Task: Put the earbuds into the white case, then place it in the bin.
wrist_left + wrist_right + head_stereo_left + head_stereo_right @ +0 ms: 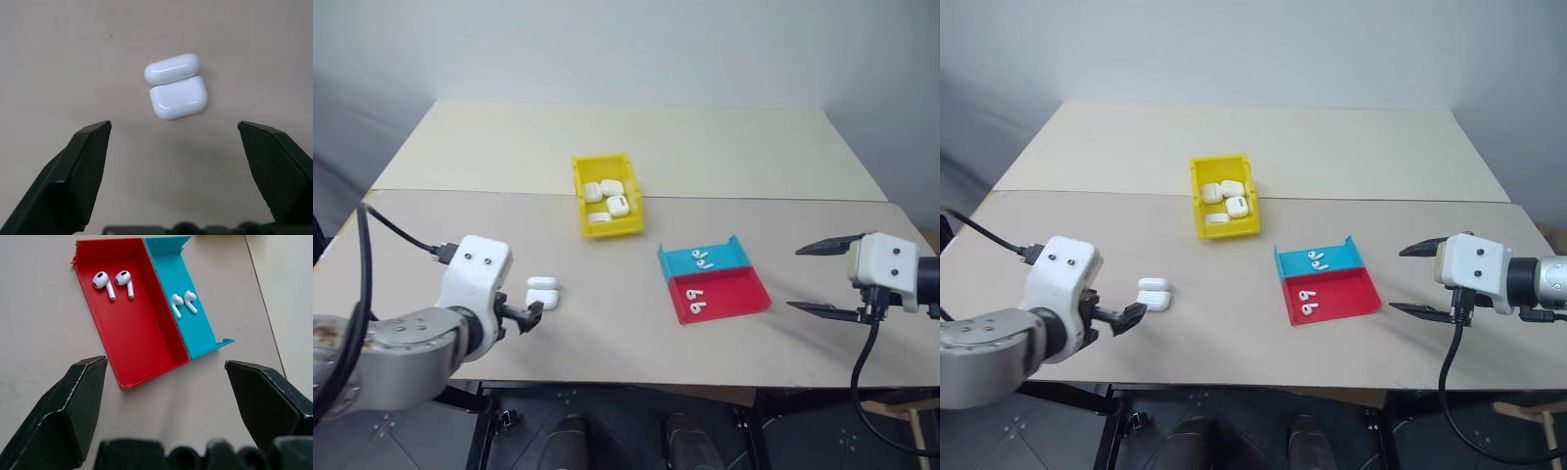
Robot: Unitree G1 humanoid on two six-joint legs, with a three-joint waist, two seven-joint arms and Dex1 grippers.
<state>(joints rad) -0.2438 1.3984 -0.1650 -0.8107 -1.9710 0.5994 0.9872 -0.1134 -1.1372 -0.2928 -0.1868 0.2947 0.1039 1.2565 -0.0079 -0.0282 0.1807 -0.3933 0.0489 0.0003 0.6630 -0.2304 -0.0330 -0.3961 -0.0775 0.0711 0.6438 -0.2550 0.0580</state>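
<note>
Looking from the head, a beige table [724, 147] met a plain grey wall. The left gripper [530, 319] stood wide open, the white case [542, 293], lid open, just ahead of its fingertips. The right gripper [826, 277] gaped empty beside the red tray [744, 299] and blue tray [729, 257], each holding 2 earbuds [695, 300]. The bin [582, 223] held 4 cases beyond. In the left wrist view, bare tabletop ringed the case between wide jaws. In the right wrist view, both trays lay ahead of spread jaws. No writing was legible.
</note>
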